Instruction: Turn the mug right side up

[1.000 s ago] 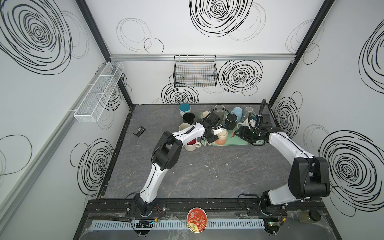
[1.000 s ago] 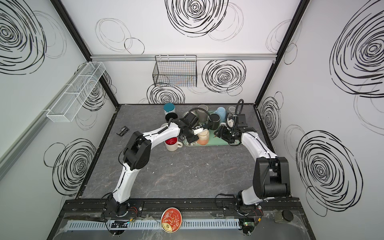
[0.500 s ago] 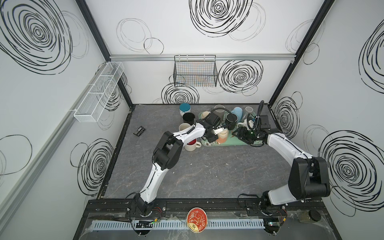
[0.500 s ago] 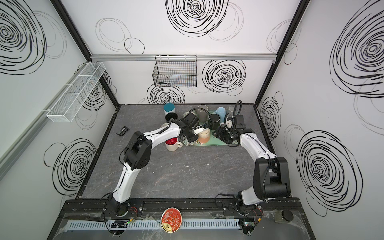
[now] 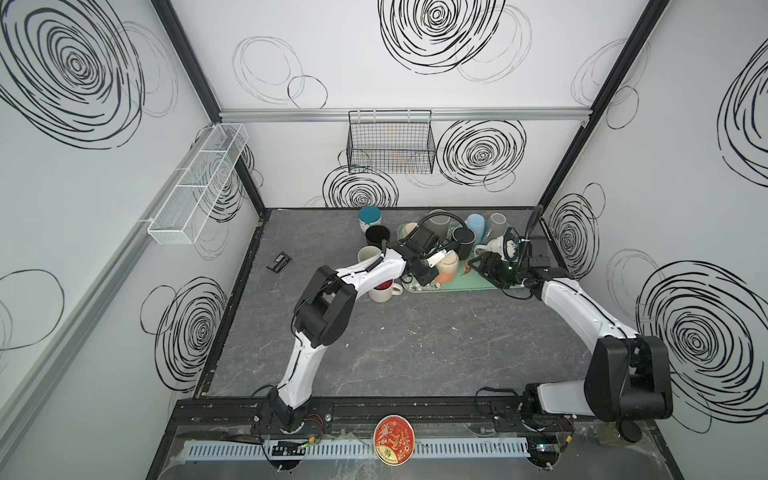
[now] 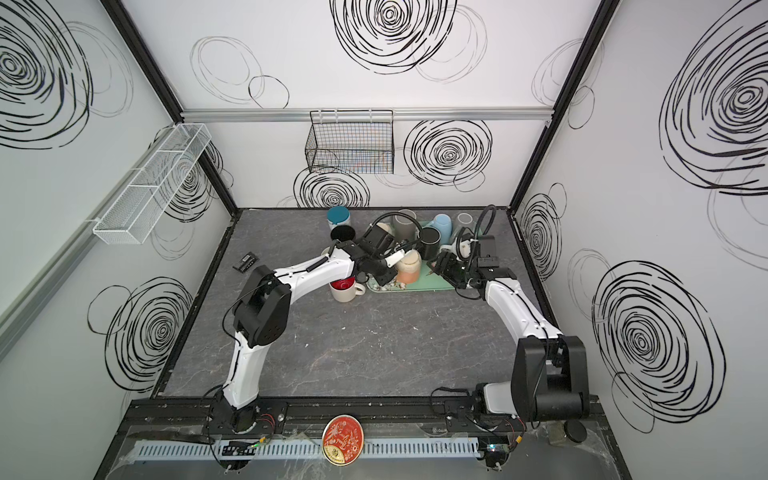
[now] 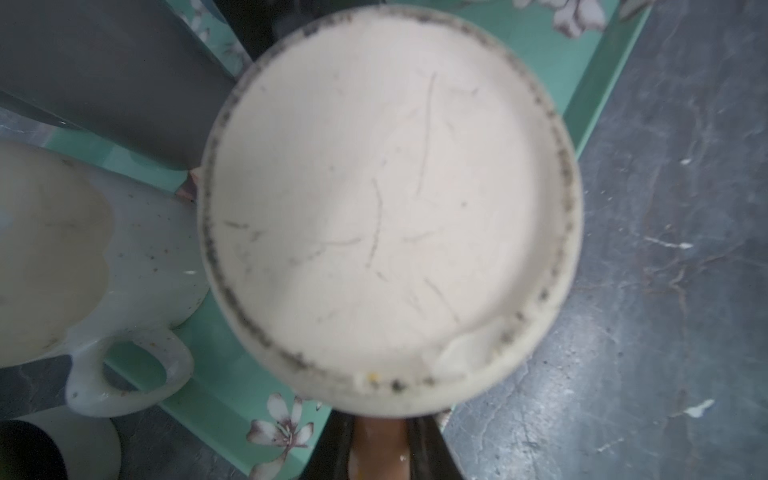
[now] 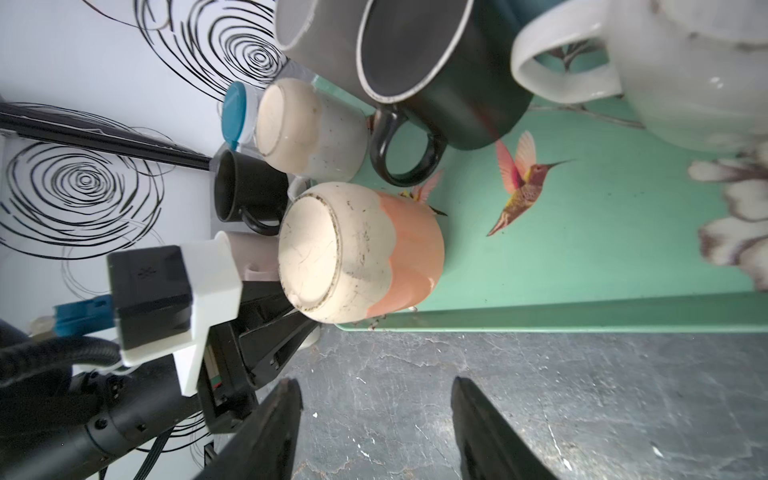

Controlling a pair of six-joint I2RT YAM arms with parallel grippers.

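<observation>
Upside-down mug [image 5: 449, 262] sits on the green tray [image 5: 469, 283], just above centre in both top views. Left gripper [image 7: 376, 451] pinches its handle, jaws narrow. Right gripper [image 8: 376, 386] hangs wide apart, empty, beside the tray.

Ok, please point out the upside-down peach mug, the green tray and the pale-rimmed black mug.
upside-down peach mug [image 8: 309, 253]: right wrist view, its cream base.
green tray [image 8: 582, 266]: right wrist view, bare floor.
pale-rimmed black mug [image 8: 490, 104]: right wrist view, outer wall.

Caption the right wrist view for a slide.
Left pincer clamps the upside-down peach mug on the green tray; right pincer open.
</observation>
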